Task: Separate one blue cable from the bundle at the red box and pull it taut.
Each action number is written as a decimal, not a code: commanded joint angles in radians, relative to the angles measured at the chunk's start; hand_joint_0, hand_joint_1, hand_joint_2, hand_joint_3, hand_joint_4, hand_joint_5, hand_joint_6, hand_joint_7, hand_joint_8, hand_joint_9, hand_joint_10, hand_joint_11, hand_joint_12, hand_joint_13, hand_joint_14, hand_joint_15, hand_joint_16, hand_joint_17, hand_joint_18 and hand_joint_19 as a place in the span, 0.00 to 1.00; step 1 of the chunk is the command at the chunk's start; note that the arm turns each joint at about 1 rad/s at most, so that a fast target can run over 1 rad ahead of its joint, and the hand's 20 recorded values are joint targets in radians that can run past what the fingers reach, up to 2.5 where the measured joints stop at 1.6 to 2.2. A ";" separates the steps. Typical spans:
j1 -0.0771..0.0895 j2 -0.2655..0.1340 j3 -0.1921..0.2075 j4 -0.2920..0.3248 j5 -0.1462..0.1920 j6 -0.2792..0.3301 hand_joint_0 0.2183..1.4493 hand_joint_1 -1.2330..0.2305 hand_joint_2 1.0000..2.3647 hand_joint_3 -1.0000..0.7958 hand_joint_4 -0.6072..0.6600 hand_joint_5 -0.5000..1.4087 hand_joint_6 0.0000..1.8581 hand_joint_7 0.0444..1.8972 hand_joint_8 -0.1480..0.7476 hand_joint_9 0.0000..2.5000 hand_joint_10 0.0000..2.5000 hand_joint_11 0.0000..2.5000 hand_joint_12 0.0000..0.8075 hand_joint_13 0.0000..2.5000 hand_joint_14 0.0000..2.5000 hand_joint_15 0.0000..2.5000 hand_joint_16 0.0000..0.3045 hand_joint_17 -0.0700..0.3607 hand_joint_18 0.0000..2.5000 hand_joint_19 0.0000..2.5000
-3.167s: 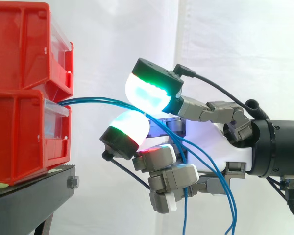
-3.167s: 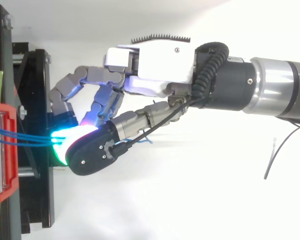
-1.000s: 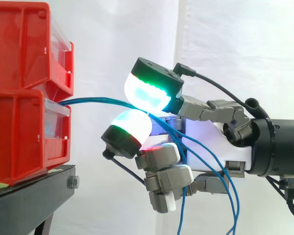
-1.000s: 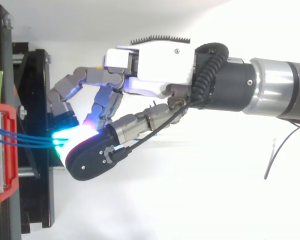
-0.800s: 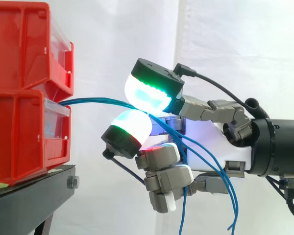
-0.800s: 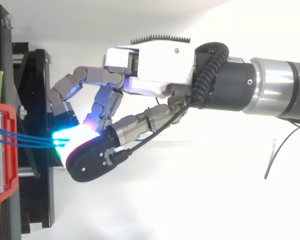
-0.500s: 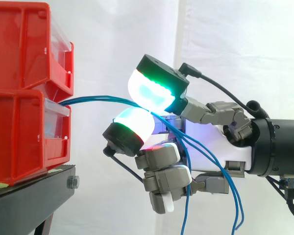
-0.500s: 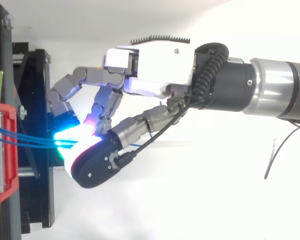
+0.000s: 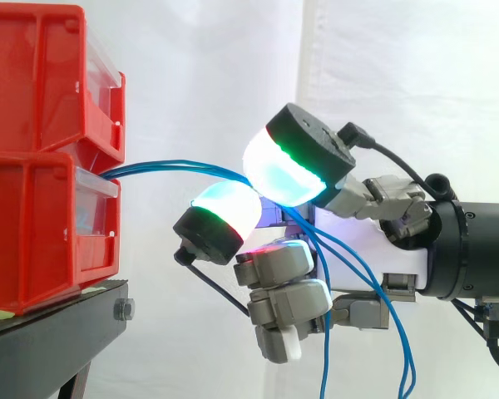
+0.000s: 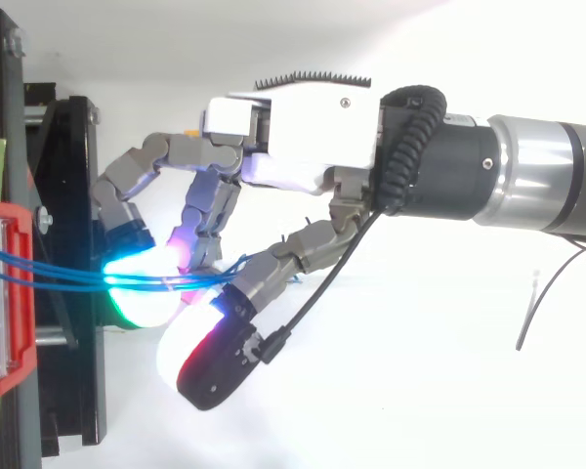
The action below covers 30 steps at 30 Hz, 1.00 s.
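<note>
Several thin blue cables [image 9: 175, 166] leave the front of the lower red box [image 9: 33, 233] and arc right into my hand [image 9: 358, 249]. They run over a cyan-glowing fingertip [image 9: 224, 216], pass behind the thumb's pad [image 9: 295, 170], then hang down past the palm. In the top view the cables [image 10: 49, 266] run from the red box [image 10: 0, 293] across that fingertip [image 10: 142, 293]. The thumb's pad [image 10: 210, 357] stands off to the side, apart from the cables. My hand [image 10: 303, 127] is open and nothing pinches the bundle. The other fingers curl below it.
Two red bins are stacked on a black stand [image 9: 58, 332] at the left, with a white curtain behind. From above, the stand [image 10: 73, 195] lies close under the fingertips. A thin dark wire [image 10: 532, 313] lies at the right.
The thumb has swung back and away from the fingertip it was pressing against, letting go of the cables. The cables now rest loosely on the fingertip. The arm has stayed in place.
</note>
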 commanded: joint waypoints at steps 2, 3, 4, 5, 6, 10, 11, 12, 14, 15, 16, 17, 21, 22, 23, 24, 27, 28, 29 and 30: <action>0.002 0.000 0.000 0.000 0.002 0.000 0.15 0.35 0.00 0.28 0.55 0.19 0.47 0.61 0.56 0.51 0.01 0.56 0.53 0.51 0.01 0.56 0.21 0.50 0.41 0.35; 0.002 0.000 0.002 0.000 0.002 0.000 0.15 0.38 0.00 0.28 0.55 0.19 0.47 0.60 0.56 0.51 0.01 0.55 0.53 0.52 0.01 0.56 0.21 0.50 0.41 0.35; 0.002 0.000 0.000 0.000 0.000 0.000 0.17 0.43 0.00 0.28 0.55 0.19 0.47 0.60 0.55 0.51 0.01 0.56 0.52 0.51 0.01 0.56 0.21 0.49 0.41 0.36; 0.002 0.000 0.000 0.000 0.000 0.000 0.18 0.46 0.00 0.28 0.55 0.19 0.47 0.60 0.55 0.51 0.01 0.56 0.51 0.51 0.01 0.56 0.20 0.48 0.40 0.36; 0.002 0.000 0.000 -0.003 -0.001 0.000 0.19 0.48 0.00 0.28 0.55 0.19 0.47 0.60 0.54 0.51 0.01 0.56 0.49 0.51 0.01 0.57 0.20 0.48 0.40 0.37; 0.000 0.000 0.002 -0.003 0.000 0.002 0.30 0.49 0.00 0.28 0.53 0.19 0.47 0.65 0.49 0.49 0.01 0.57 0.41 0.49 0.01 0.58 0.16 0.42 0.37 0.39; -0.001 0.000 0.000 0.000 0.000 0.000 0.32 0.47 0.00 0.28 0.53 0.19 0.47 0.66 0.48 0.50 0.01 0.57 0.40 0.50 0.01 0.58 0.16 0.42 0.37 0.39; -0.003 0.000 0.003 0.000 -0.001 0.000 0.33 0.43 0.00 0.29 0.52 0.19 0.47 0.67 0.49 0.50 0.01 0.57 0.40 0.50 0.01 0.58 0.16 0.42 0.37 0.39; -0.003 0.000 0.003 0.000 -0.001 0.000 0.33 0.40 0.01 0.33 0.52 0.19 0.47 0.67 0.49 0.50 0.01 0.58 0.40 0.50 0.01 0.58 0.16 0.42 0.37 0.39; -0.003 0.000 0.003 0.000 -0.001 0.000 0.33 0.40 0.01 0.35 0.52 0.19 0.47 0.67 0.49 0.50 0.01 0.57 0.41 0.50 0.01 0.58 0.16 0.42 0.37 0.39; -0.003 0.000 0.003 0.000 -0.001 0.000 0.33 0.38 0.01 0.37 0.52 0.19 0.47 0.68 0.49 0.50 0.01 0.57 0.41 0.50 0.01 0.58 0.16 0.42 0.37 0.39; -0.004 0.000 0.003 0.000 -0.001 0.000 0.33 0.37 0.01 0.38 0.53 0.19 0.47 0.68 0.49 0.50 0.01 0.58 0.41 0.50 0.01 0.58 0.16 0.42 0.37 0.39; -0.004 0.000 0.003 -0.005 -0.001 0.002 0.35 0.26 0.01 0.43 0.51 0.19 0.48 0.70 0.49 0.49 0.01 0.57 0.41 0.49 0.01 0.58 0.16 0.42 0.37 0.38; -0.004 0.000 0.003 -0.006 -0.001 0.002 0.35 0.26 0.01 0.44 0.51 0.19 0.48 0.71 0.49 0.49 0.01 0.57 0.42 0.49 0.01 0.58 0.16 0.42 0.37 0.38; -0.003 0.000 0.003 -0.006 -0.001 0.002 0.37 0.24 0.01 0.44 0.50 0.19 0.48 0.72 0.49 0.49 0.01 0.57 0.41 0.49 0.01 0.58 0.17 0.43 0.37 0.38; -0.003 0.000 0.003 -0.005 -0.003 0.000 0.37 0.24 0.01 0.43 0.49 0.18 0.48 0.71 0.49 0.48 0.01 0.57 0.41 0.49 0.01 0.58 0.16 0.42 0.37 0.38; -0.004 0.000 0.003 0.000 -0.001 0.000 0.42 0.23 0.01 0.38 0.45 0.18 0.48 0.75 0.48 0.48 0.01 0.57 0.40 0.49 0.01 0.58 0.16 0.42 0.37 0.37; -0.003 0.000 0.003 0.000 -0.001 0.000 0.43 0.22 0.01 0.35 0.43 0.18 0.49 0.73 0.48 0.48 0.01 0.56 0.41 0.49 0.01 0.58 0.17 0.43 0.37 0.36; -0.004 0.000 0.003 0.000 -0.003 0.000 0.45 0.22 0.00 0.31 0.42 0.18 0.49 0.73 0.48 0.48 0.01 0.56 0.41 0.48 0.01 0.58 0.16 0.42 0.36 0.36; -0.003 0.000 0.003 -0.002 -0.003 0.000 0.46 0.23 0.00 0.28 0.41 0.18 0.49 0.74 0.48 0.48 0.01 0.56 0.40 0.48 0.01 0.58 0.16 0.42 0.36 0.36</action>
